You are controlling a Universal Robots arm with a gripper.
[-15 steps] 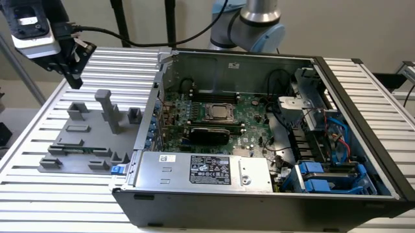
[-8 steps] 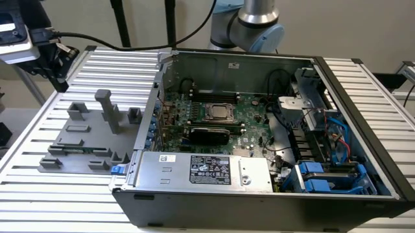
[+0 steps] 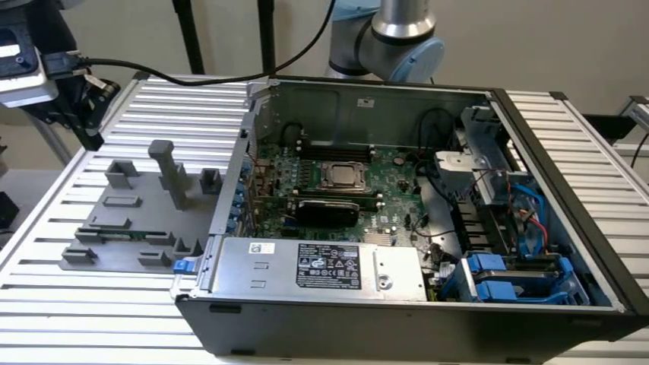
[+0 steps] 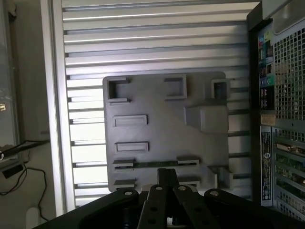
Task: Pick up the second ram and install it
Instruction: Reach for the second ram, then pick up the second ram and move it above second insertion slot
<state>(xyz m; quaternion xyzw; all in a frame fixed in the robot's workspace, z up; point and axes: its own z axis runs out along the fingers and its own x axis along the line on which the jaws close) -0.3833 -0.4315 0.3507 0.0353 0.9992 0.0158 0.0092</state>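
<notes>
Over the slatted table point(image 3: 91, 312), at the exterior view's left, the gripper point(image 3: 90, 135) point(image 4: 167, 174) hangs with its fingers pressed together, holding nothing. The second ram point(image 3: 127, 232) point(image 4: 155, 164) rests on the gray fixture plate point(image 3: 137, 190) point(image 4: 162, 133) between small blocks, beside the open computer case point(image 3: 406, 334).

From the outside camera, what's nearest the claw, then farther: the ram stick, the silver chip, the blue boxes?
1. Ram stick, on the gray plate, same side as the claw.
2. Silver chip, middle of the computer case.
3. Blue boxes, the exterior view's right corner.
</notes>
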